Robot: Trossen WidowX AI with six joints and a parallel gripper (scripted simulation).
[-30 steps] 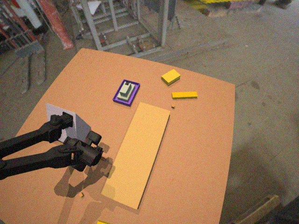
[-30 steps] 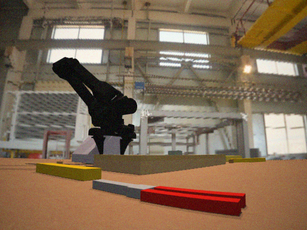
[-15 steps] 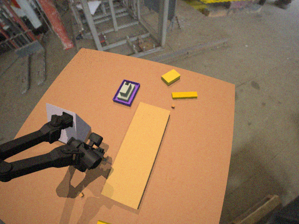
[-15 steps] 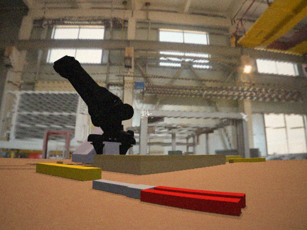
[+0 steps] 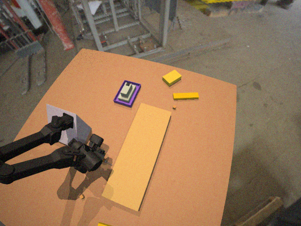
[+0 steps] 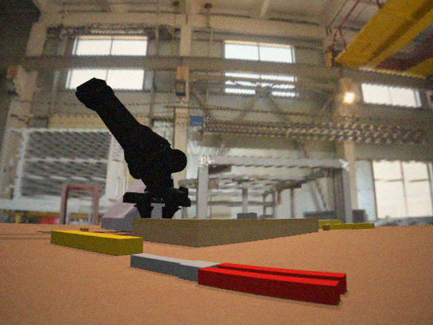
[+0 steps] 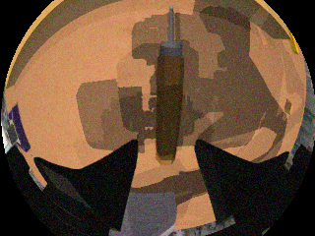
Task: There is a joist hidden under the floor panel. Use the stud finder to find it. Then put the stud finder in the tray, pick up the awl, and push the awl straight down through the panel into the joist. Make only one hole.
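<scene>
The stud finder point(image 5: 125, 90), pale grey-green, sits in the purple tray point(image 5: 134, 96) point(image 7: 18, 125). The awl point(image 7: 169, 98) lies on the table beside the floor panel point(image 5: 143, 150) point(image 6: 244, 231), its brown handle toward my gripper and its thin metal shaft pointing away. My gripper point(image 7: 167, 145) point(image 6: 157, 213) is partly open and low over the handle's end. The handle's end is between the fingertips, with a gap on both sides. In the top view the arm hides most of the awl and the fingers. No hole shows in the visible panel top.
A lilac-grey wedge block point(image 5: 83, 128) point(image 7: 153, 208) stands close by the gripper. Yellow blocks point(image 5: 172, 77) point(image 5: 186, 95) point(image 6: 96, 242) and small orange cubes point(image 5: 174, 107) point(image 5: 82, 196) lie around the panel. A red and grey piece point(image 6: 269, 283) lies in front in the exterior view.
</scene>
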